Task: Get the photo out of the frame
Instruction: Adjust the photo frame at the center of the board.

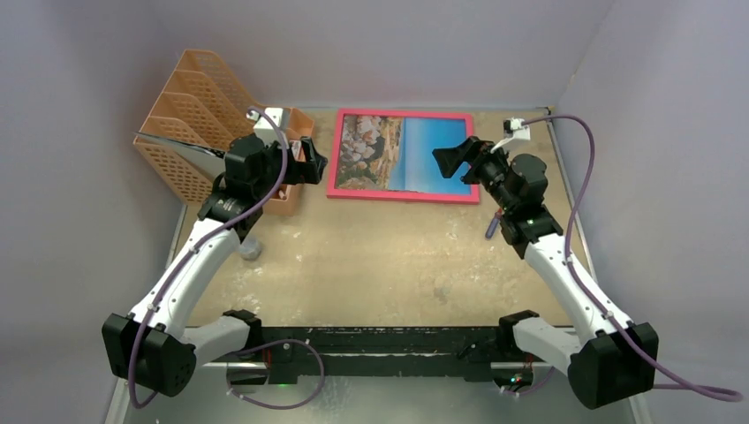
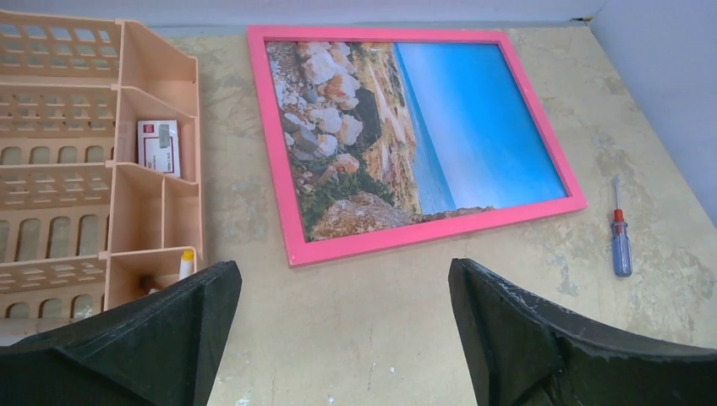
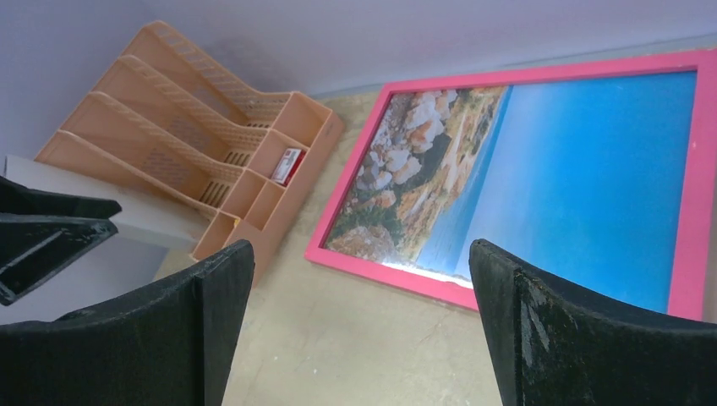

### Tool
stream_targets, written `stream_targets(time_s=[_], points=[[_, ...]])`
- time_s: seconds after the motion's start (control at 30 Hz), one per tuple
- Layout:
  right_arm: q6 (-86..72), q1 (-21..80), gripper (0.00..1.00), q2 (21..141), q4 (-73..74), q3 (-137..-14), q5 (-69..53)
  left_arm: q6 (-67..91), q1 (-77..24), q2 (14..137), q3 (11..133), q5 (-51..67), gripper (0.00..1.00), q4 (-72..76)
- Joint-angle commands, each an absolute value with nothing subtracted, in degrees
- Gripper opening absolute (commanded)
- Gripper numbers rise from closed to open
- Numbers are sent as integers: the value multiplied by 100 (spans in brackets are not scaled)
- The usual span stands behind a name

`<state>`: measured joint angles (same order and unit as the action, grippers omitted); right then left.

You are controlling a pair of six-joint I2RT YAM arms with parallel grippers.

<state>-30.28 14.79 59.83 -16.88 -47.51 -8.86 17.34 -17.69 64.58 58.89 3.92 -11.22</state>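
Frame (image 1: 397, 195) lies face up at table (image 1: 371, 265) 12 o'clock, photo (image 1: 402, 152) inside; left gripper (image 1: 313, 161) hovers at 10 o'clock, right gripper (image 1: 446, 159) at 1.
Left wrist: fingers (image 2: 182, 321) wide, empty.
Right wrist: fingers (image 3: 541, 330) wide, empty.
Judgement: pinch opposite pink rims, flip frame gently.

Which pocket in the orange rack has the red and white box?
The second side pocket from the far end; the one beyond looks empty, a nearer one holds a yellow-capped item.

The pink-red frame (image 2: 276, 144) lies flat and face up at the far side of the table (image 2: 380, 338), long edges running left to right. The photo (image 2: 414, 127) sits inside it, pale rocks and brown shore left, bright blue sea right
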Motion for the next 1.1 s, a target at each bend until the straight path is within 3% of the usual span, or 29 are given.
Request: stream_targets(time_s=[0.0, 0.3, 0.47, 1.07], points=[[-2822, 1503, 99, 6225, -1589, -4951, -1232, 1521, -1774, 6198, 5913, 486, 99, -835], [-2920, 2220, 99, 7153, -1336, -5423, -579, 1377, -1767, 6054, 5557, 14, 99, -895], [-3099, 2733, 99, 7938, -1015, -5904, 85, 1288, -1767, 6195, 5553, 554, 99, -913], [-4579, 3200, 99, 10396, -1244, -7522, 18, 1186, -1758, 6231, 5494, 426, 99, -1253]])
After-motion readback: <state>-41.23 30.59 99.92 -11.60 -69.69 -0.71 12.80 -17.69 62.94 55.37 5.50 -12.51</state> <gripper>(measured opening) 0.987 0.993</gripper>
